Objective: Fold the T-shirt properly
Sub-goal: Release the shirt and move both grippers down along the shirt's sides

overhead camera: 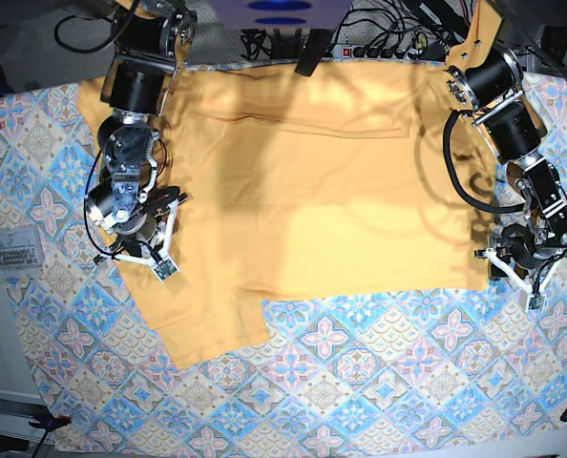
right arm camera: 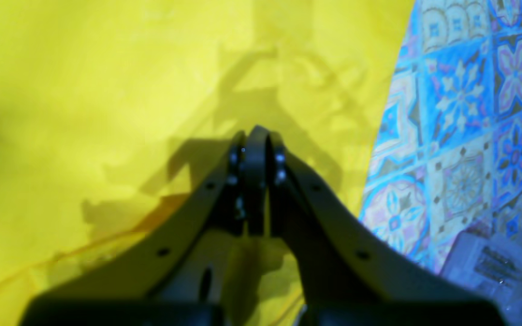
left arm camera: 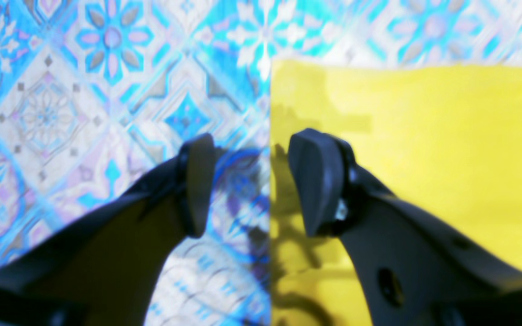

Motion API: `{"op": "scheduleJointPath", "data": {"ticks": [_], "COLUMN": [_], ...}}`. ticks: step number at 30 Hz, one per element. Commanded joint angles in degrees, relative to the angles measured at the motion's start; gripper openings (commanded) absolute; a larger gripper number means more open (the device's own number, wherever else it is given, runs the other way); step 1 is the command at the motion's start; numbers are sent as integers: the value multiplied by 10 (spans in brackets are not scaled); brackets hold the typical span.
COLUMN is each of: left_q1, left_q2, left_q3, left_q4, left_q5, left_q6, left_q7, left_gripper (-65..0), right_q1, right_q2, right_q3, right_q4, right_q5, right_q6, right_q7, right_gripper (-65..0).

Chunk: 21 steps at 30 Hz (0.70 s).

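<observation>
We see the yellow-orange T-shirt (overhead camera: 312,200) spread flat on the patterned desk (overhead camera: 360,382), partly folded, left pincer (left arm camera: 252,181) apart at its right edge, right pincer (right arm camera: 254,149) together above its left side.

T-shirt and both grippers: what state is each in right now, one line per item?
T-shirt: spread on the tablecloth, partly folded, one sleeve sticking out at the near corner.
Left gripper: open, holding nothing, straddling the T-shirt's straight side edge.
Right gripper: shut, above the T-shirt; whether it pinches any cloth cannot be told.
</observation>
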Motion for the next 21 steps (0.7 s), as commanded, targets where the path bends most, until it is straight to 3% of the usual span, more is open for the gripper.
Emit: {"op": "scheduleJointPath", "data": {"ticks": [1, 13, 21], "left_q1": [-14, -18, -18], "left_q2": [-11, -22, -22], "left_q3": [-12, -41, -69], "left_q4": [2, -165, -169], "left_q5": [-11, -22, -22], "left_q6": [0, 0, 0], "left_q7": [-10, -107, -138], "left_gripper": [-343, -347, -347], "right_q1": [11, -9, -9], "right_q2": [3, 3, 3], "right_q3": [0, 17, 20], "right_q4": [17, 43, 42], "right_q5": [5, 6, 6], "right_q6": [-3, -3, -3], "right_q7": [9, 9, 9], "right_gripper": [-650, -650, -650]}}
